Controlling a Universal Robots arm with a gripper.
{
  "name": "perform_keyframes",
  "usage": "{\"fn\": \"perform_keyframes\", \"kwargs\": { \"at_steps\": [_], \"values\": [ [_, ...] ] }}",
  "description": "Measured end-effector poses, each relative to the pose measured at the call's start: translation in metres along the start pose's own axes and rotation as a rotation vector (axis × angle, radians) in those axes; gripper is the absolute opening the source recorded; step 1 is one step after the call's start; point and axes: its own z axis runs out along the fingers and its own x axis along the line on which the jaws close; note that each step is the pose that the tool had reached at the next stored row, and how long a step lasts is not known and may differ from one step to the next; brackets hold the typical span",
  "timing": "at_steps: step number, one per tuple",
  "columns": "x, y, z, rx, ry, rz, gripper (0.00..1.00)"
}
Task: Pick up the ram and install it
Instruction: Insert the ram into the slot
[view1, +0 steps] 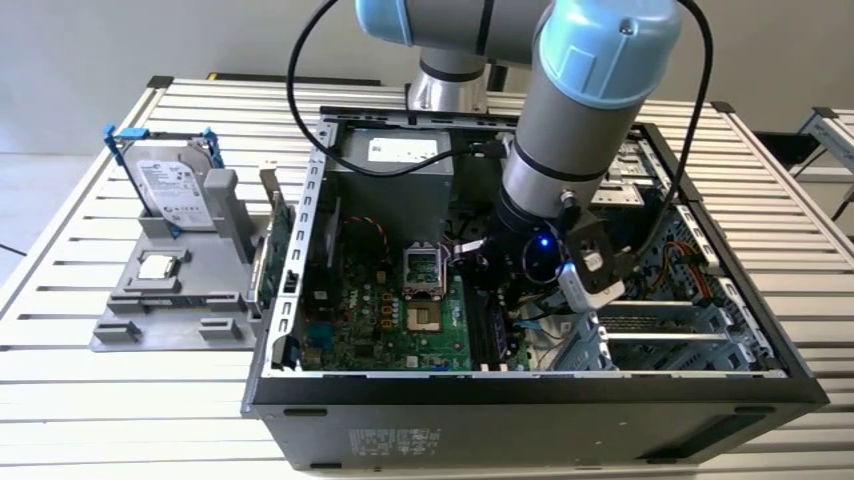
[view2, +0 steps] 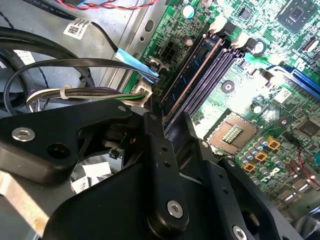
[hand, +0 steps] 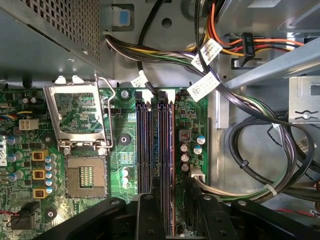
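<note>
The ram is a long dark blue-green stick standing on edge in one of the black slots of the motherboard. In the first wrist view the ram lies in line with the slots, next to the empty ones. My gripper reaches down into the open computer case. Its black fingers stand close on either side of the ram's near end. In the first wrist view the gripper straddles the same end. In the exterior view the gripper hangs low over the slots.
The CPU socket with its raised metal frame lies beside the slots. Bundled cables crowd the other side. Outside the case, a hard drive stands on a grey holder, and a green expansion card stands at the case wall.
</note>
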Motion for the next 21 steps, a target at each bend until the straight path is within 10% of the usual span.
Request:
{"fn": "perform_keyframes", "kwargs": {
  "at_steps": [7, 21],
  "values": [
    [0.0001, -0.0001, -0.0032, -0.0021, 0.0001, 0.0, 1.0],
    [0.0005, -0.0002, -0.0376, -0.003, 0.0007, 0.0, 1.0]
  ]
}}
